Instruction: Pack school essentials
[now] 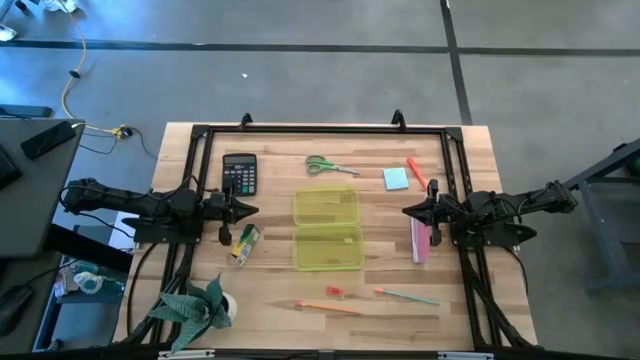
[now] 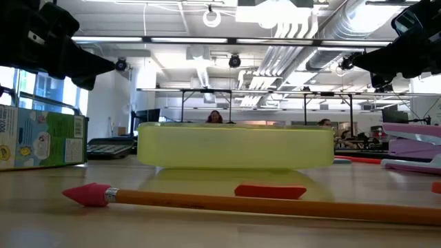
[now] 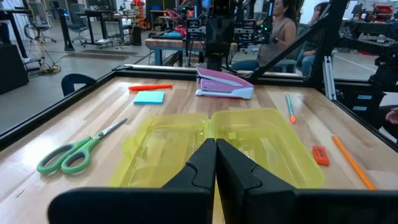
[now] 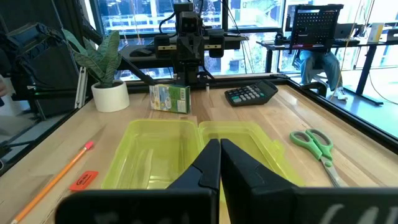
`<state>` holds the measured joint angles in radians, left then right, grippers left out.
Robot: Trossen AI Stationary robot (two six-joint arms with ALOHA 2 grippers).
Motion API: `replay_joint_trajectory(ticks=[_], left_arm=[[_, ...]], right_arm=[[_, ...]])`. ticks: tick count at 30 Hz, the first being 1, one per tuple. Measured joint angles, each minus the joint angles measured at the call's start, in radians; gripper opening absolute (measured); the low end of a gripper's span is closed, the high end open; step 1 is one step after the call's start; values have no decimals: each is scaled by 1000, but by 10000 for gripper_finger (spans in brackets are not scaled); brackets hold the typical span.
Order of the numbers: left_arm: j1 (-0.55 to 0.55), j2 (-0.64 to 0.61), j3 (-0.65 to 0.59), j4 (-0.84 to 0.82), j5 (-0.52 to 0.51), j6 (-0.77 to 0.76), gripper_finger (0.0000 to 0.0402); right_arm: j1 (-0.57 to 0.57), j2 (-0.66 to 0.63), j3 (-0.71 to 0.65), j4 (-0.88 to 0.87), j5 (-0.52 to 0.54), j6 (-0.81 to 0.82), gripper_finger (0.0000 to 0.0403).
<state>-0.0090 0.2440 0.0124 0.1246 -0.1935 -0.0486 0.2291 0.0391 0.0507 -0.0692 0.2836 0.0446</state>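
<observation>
Yellow-green plastic lay open at the centre of the wooden tabletop point(image 1: 270, 285): the hinged case point(image 1: 327, 230), both halves flat and, as far as the views showed, empty. Nothing had yet been packed. The left hand point(image 1: 252, 209) hung just beside the case on one side and the right hand point(image 1: 408, 211) on the other, each with its fingers pressed together and holding nothing, both aimed at the case from opposite sides. The school things lay scattered round it: the scissors point(image 1: 330, 166) beyond the case, the blue pad point(image 1: 395, 179) and red marker point(image 1: 416, 171) toward the far right corner, the green-yellow pack point(image 1: 244, 244) near the left hand, the orange pencil point(image 1: 330, 307), small red piece point(image 1: 334, 292) and green pencil point(image 1: 407, 295) along the near edge. A pink stapler point(image 1: 421, 241) sat below the right hand, a calculator point(image 1: 239, 173) at the far left and a potted plant point(image 1: 205, 308) at the near left corner. The first pick looked best taken by whichever arm was closer: the left for the pack, the right for the pad or marker. Flat things such as the pencils and scissors would call for parted fingers set square across the shaft and lowered right to the wood, as a skewed pinch could roll them away. Long items would probably need laying along the length of a case half, so that the lid could later fold over without catching.
</observation>
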Motion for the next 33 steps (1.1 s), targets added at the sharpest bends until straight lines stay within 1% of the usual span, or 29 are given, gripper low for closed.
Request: replay_joint_trajectory(ticks=[8, 12, 15, 19, 28, 30, 33], left_arm=[[0, 0, 0, 0, 6, -3, 0], [0, 0, 0, 0, 67, -11, 3], [0, 0, 0, 0, 77, -42, 17], [0, 0, 0, -2, 77, -44, 52], [0, 0, 0, -6, 72, -53, 165], [0, 0, 0, -3, 72, -53, 181], [0, 0, 0, 10, 71, -35, 194]], right_arm=[[0, 0, 0, 0, 0, 0, 0], [0, 0, 0, 0, 0, 0, 0], [0, 0, 0, 0, 0, 0, 0], [0, 0, 0, 0, 0, 0, 0], [0, 0, 0, 0, 0, 0, 0], [0, 0, 0, 0, 0, 0, 0], [0, 0, 0, 0, 0, 0, 0]])
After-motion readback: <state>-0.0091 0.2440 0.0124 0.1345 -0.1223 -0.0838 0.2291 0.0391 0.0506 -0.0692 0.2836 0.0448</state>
